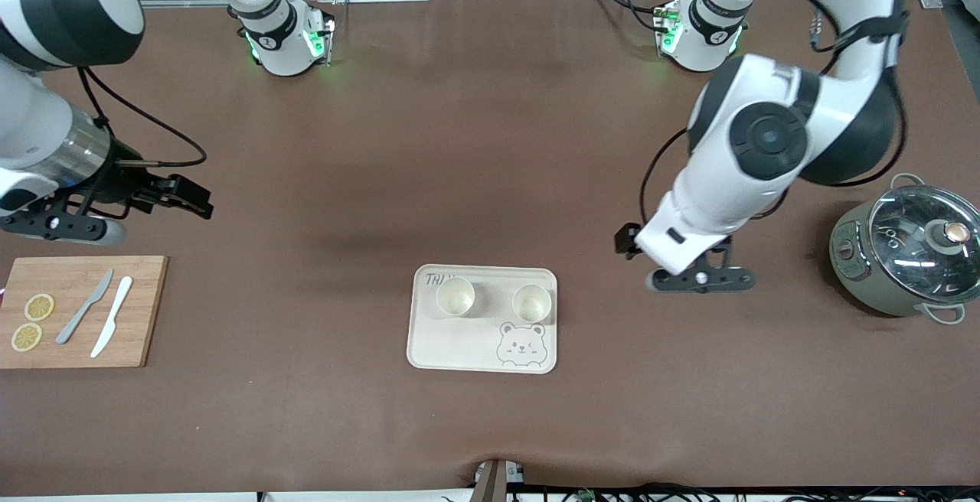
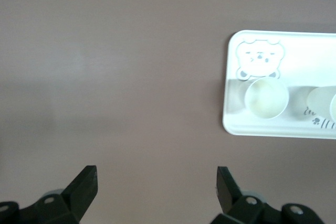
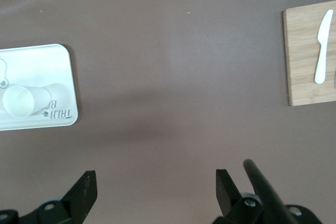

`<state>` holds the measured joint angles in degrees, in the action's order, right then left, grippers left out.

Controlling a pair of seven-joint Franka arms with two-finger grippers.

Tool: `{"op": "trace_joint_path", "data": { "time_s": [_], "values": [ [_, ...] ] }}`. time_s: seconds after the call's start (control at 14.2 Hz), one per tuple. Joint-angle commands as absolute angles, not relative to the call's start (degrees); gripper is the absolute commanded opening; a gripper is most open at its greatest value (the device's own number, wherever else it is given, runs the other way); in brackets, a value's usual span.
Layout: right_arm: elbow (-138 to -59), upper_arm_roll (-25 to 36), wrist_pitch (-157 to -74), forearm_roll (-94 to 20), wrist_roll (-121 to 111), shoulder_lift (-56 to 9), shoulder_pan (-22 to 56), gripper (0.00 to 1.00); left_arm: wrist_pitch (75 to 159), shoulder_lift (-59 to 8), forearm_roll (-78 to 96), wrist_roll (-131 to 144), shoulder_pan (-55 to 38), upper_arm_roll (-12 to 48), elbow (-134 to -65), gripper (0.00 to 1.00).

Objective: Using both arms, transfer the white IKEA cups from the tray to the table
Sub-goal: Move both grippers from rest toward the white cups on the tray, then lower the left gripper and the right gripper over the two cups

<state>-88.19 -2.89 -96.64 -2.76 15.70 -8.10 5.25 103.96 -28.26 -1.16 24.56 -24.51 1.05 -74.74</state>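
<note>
Left gripper [image 2: 156, 184] up in the air over bare brown table [image 1: 490, 142], between the tray and the pot; fingers spread wide, nothing between them. Right gripper [image 3: 155, 184] likewise spread wide and empty, hanging over bare table just above the edge of the cutting board that lies farther from the front camera. Neither gripper touches anything. Outward from the left gripper: cream tray [image 1: 452, 345], rounded corners, with a bear face printed in the corner nearest the front camera toward the left arm's end, and lettering in the corner diagonally across from it. Both white cups stand upright on the tray, along its edge farther from the front camera, side by side and apart. First cup [image 1: 455, 296] sits by the lettering, toward the right arm's end; second cup [image 1: 531, 303] sits just above the bear print, toward the left arm's end. Cups look identical: small, plain off-white, no handle, round rim, slight taper, insides empty. Toward the left arm's end of the table, a grey-green pot [image 1: 903, 257] with glass lid. Toward the right arm's end, a wooden cutting board [image 1: 142, 311] carrying a grey knife [image 1: 84, 306], a white knife [image 1: 112, 327] and two lemon slices [image 1: 33, 321].
</note>
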Motion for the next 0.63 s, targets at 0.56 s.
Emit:
{"op": "trace_joint_path", "data": {
  "time_s": [0.56],
  "values": [
    [-87.9,-2.6,-109.8,-3.5,33.1,-15.6,16.1,1.0,117.3,-40.5,-1.7,28.4,-29.4,1.1,-72.2,1.0]
  ]
}}
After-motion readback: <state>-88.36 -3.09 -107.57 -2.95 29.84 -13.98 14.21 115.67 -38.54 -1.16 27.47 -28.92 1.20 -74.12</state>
